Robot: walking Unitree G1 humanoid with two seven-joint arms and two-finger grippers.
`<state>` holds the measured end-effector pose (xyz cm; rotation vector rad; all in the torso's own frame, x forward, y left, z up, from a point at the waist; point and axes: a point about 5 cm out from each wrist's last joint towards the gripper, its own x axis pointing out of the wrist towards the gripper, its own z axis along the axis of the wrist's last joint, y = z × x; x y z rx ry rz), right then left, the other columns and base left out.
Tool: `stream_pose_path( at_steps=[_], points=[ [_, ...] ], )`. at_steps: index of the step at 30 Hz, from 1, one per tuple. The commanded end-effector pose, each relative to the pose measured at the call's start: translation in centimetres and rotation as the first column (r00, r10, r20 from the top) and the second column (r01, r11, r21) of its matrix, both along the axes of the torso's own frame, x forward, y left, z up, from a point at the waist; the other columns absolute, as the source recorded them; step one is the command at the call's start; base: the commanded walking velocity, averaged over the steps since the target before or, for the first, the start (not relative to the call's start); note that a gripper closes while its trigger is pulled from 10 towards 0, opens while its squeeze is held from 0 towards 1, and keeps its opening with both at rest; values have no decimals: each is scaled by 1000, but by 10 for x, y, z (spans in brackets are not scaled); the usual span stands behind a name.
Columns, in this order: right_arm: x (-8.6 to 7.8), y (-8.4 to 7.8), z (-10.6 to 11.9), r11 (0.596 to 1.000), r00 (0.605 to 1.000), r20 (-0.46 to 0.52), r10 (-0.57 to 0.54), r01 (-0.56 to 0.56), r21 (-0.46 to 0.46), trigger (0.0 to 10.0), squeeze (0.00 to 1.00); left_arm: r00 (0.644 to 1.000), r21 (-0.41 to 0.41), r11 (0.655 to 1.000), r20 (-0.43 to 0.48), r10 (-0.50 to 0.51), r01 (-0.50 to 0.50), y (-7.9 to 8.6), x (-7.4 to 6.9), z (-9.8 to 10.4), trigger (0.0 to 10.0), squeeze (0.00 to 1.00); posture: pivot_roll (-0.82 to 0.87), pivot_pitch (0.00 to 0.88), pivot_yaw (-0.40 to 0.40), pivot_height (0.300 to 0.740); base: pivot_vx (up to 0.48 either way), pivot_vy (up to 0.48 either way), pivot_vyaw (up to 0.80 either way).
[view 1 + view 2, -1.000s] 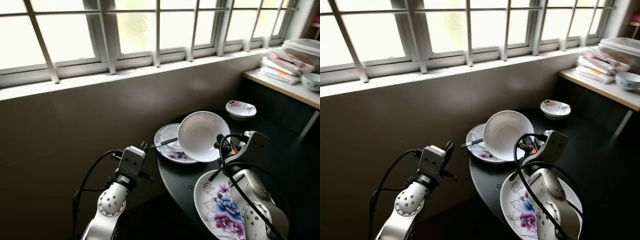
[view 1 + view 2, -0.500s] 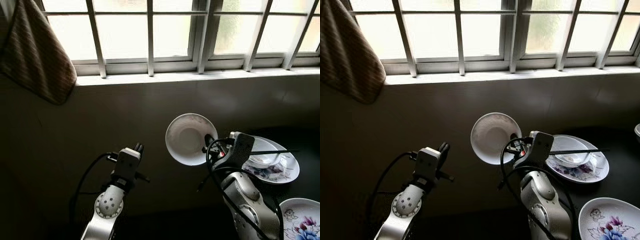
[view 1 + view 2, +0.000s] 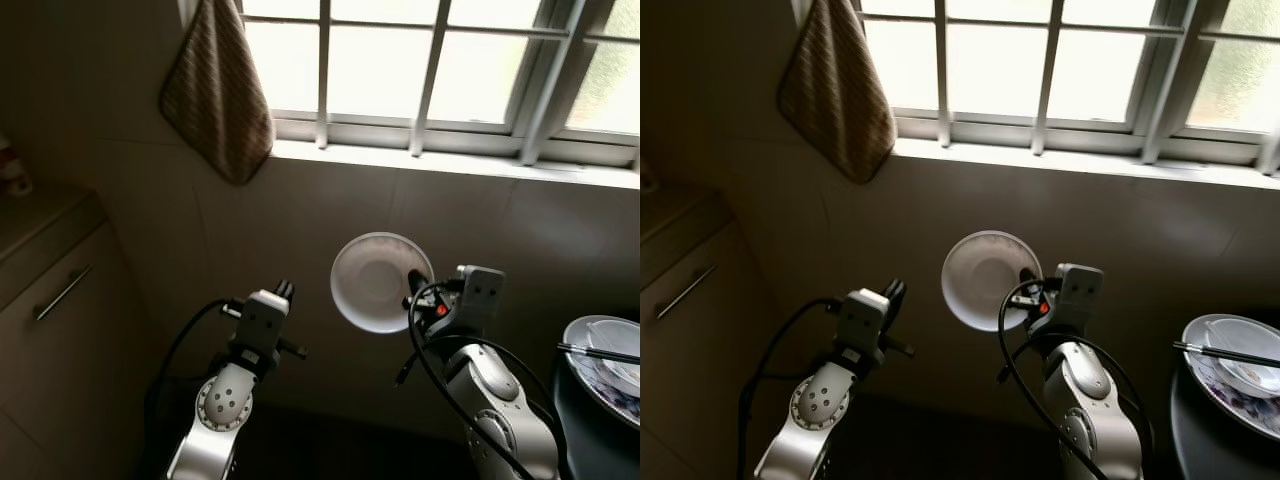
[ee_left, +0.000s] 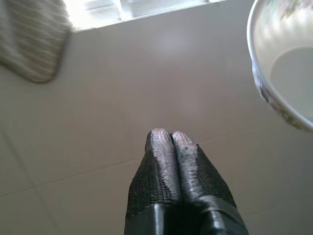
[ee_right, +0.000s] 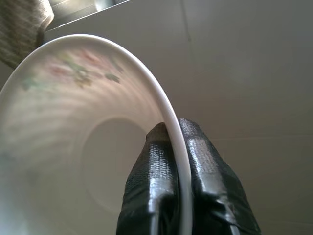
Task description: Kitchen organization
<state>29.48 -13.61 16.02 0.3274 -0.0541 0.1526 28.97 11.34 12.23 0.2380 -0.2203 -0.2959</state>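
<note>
A white bowl [image 3: 377, 281] with a faint flower pattern is held up in the air before the tiled wall, tilted with its hollow toward me. My right gripper [image 5: 173, 132] is shut on the bowl's rim [image 5: 166, 112], one finger on each side of it. My left gripper [image 4: 169, 139] is raised to the left of the bowl, its two fingers pressed together on nothing. At the far right, a flowered plate [image 3: 600, 365] on a dark round table [image 3: 1200, 430] carries a small bowl and a pair of chopsticks [image 3: 598, 351].
A barred window [image 3: 430, 60] runs above a white sill. A brown striped towel [image 3: 215, 95] hangs at its left end. A cabinet with a metal handle [image 3: 62, 292] stands at the left, under a counter edge.
The camera has swung left: the table and plates slid to the right edge, while the towel and cabinet came into view. The bowl stays in my right gripper.
</note>
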Motion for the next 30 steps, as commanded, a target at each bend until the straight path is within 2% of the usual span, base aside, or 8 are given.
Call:
stream_pose_path(
  at_steps=[1, 14, 19, 30],
  points=[
    [1, 9, 4, 999, 999, 22, 34, -34, -4, 0, 0, 1000, 10, 1000, 5, 30, -30, 8, 1, 1, 10000, 0, 34, 0, -27, 740, 0, 0, 800],
    [4, 13, 6, 999, 998, 47, 40, -39, -34, 0, 0, 998, 7, 999, 25, 50, -50, 10, 4, 6, 10000, 0, 37, 0, -25, 740, 0, 0, 800],
    [6, 16, 10, 997, 996, 76, 44, -39, -70, 0, 0, 993, -11, 995, 57, 100, -99, 16, 7, 12, 10000, 0, 37, 0, -25, 740, 0, 0, 800],
    [7, 19, 11, 995, 995, 91, 41, -33, -97, 0, 0, 991, -19, 995, 87, 102, -100, 17, 8, 18, 10000, 0, 37, 0, -22, 740, 0, 0, 800]
  ],
)
